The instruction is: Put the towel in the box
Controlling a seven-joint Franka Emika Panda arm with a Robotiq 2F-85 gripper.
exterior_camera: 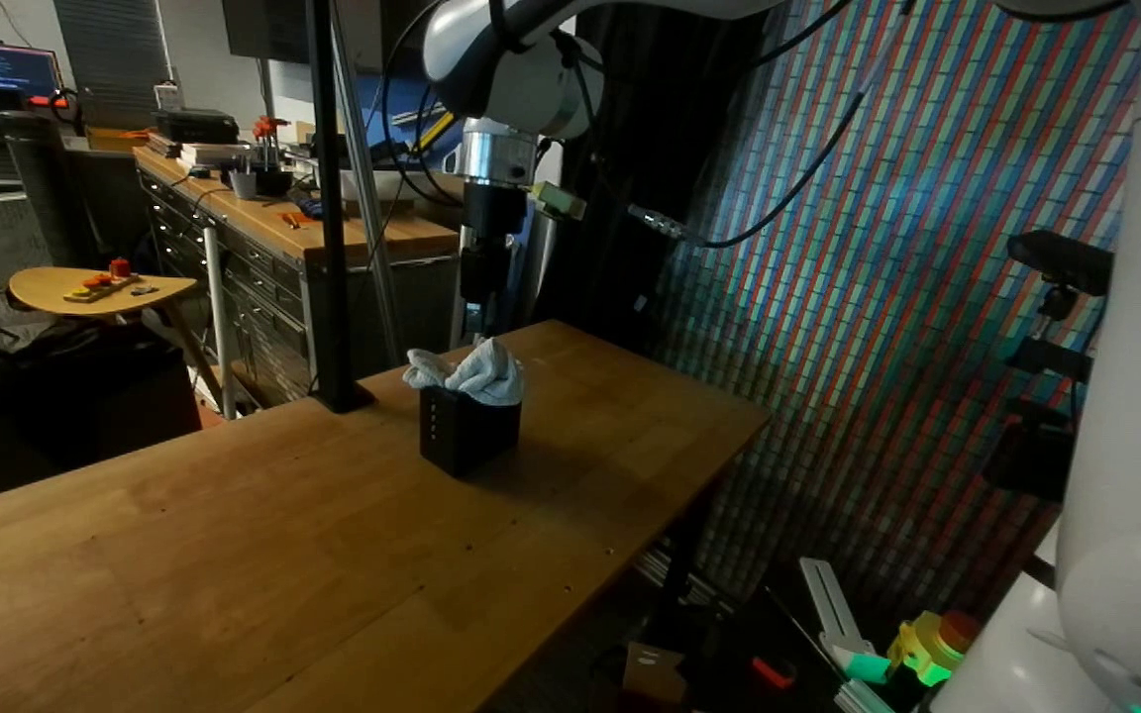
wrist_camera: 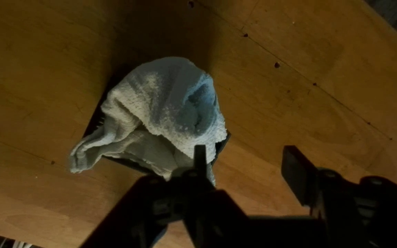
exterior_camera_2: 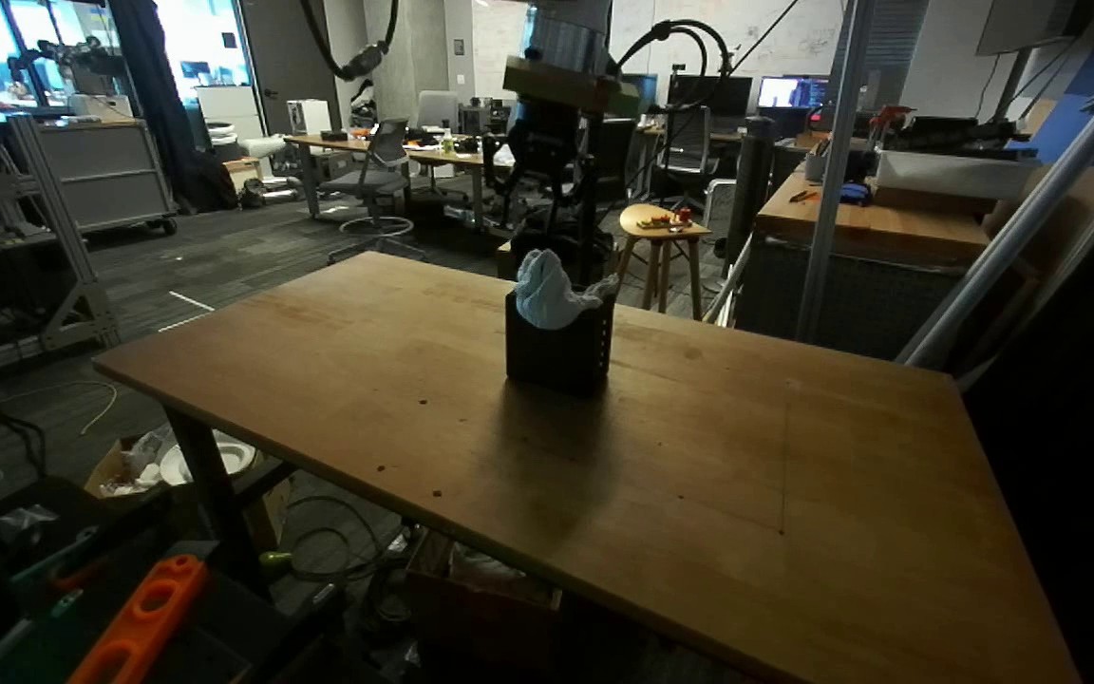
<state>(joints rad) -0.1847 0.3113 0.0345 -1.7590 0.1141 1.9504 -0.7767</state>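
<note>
Hand [wrist_camera: 244, 156] wide-spread, near the towel [wrist_camera: 164, 100]

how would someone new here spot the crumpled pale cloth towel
Find the large brown wooden table in the foreground, then the black straight-sided box standing on it. The crumpled pale cloth towel bulges from the top, its soft, light folds unlike the box's dark, flat walls.
</note>
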